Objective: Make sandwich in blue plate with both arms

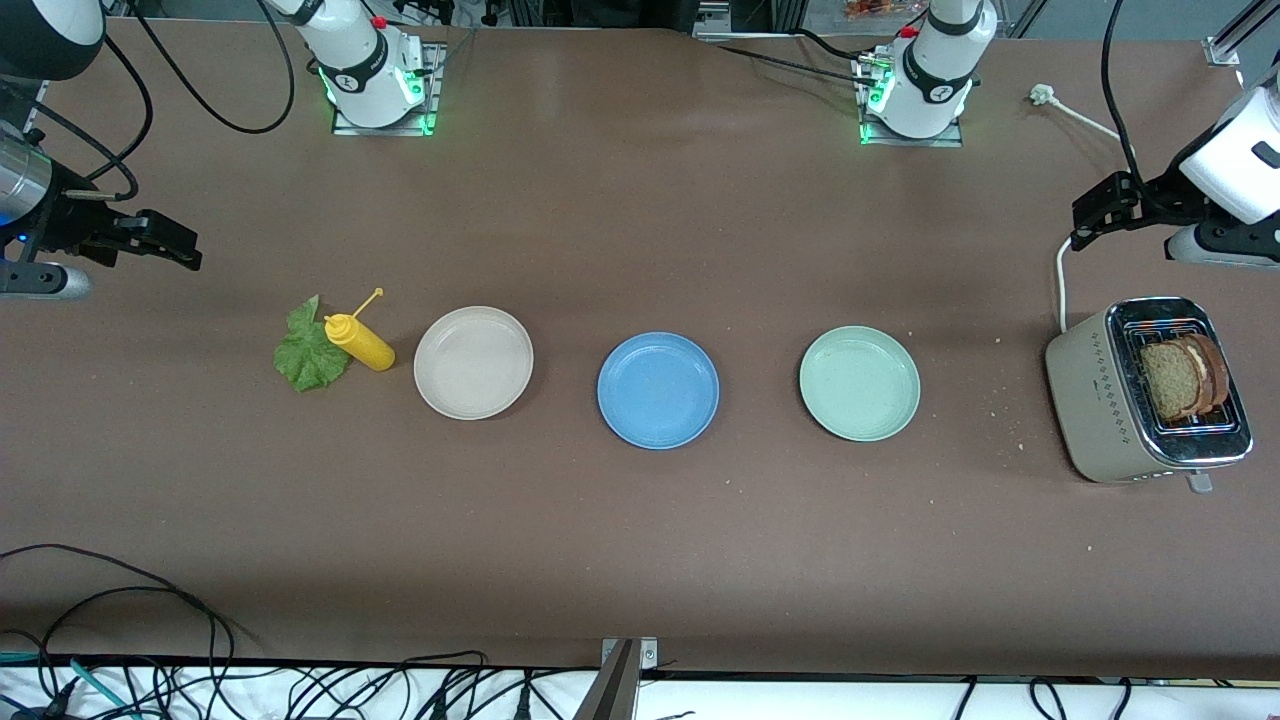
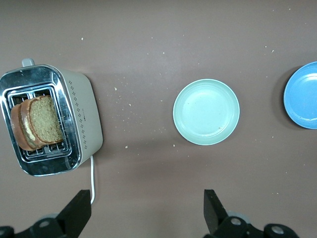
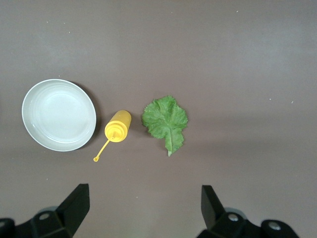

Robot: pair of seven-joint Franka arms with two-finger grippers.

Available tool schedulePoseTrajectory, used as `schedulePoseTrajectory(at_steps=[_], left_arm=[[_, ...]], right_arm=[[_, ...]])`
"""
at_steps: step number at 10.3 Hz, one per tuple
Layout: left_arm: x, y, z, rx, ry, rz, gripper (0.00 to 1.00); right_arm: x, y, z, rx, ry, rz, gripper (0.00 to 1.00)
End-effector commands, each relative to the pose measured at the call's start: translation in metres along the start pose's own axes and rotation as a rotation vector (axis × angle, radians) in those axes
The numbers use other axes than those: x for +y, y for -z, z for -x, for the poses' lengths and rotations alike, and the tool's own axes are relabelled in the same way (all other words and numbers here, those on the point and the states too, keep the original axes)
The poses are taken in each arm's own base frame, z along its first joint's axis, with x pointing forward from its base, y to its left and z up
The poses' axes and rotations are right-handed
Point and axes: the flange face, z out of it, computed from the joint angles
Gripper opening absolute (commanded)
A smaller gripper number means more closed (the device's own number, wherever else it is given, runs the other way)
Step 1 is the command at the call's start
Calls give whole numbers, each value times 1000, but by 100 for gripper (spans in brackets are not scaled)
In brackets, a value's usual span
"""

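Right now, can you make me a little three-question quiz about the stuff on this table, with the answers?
1. True or false: the blue plate already has bread on it.
2. Where are the bread slices? A) in the toaster B) on the pale green plate C) on the beige plate
3. Fill in: the yellow squeeze bottle lies between the lettuce leaf and the ____ plate.

Key: 1 false; 2 A; 3 beige.
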Motion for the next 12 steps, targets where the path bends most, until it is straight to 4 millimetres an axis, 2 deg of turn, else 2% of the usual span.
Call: schedulePoseTrajectory(at_steps=[1, 6, 7, 9, 12], left_arm=[[-6, 4, 2, 16, -2, -34, 100], [-13, 4, 3, 17, 10, -33, 100], [-20, 4, 4, 17, 21, -32, 100], [-20, 4, 4, 17, 21, -32, 100], [-21, 4, 4, 15, 23, -32, 100]], right_arm=[[-2, 5, 5, -8, -50, -13, 100], [-1, 6, 0, 9, -61, -12, 100], [-4, 11, 1, 14, -49, -4, 100], [0, 33, 1, 56, -42, -13, 100], [0, 38, 4, 59, -41, -13, 100]])
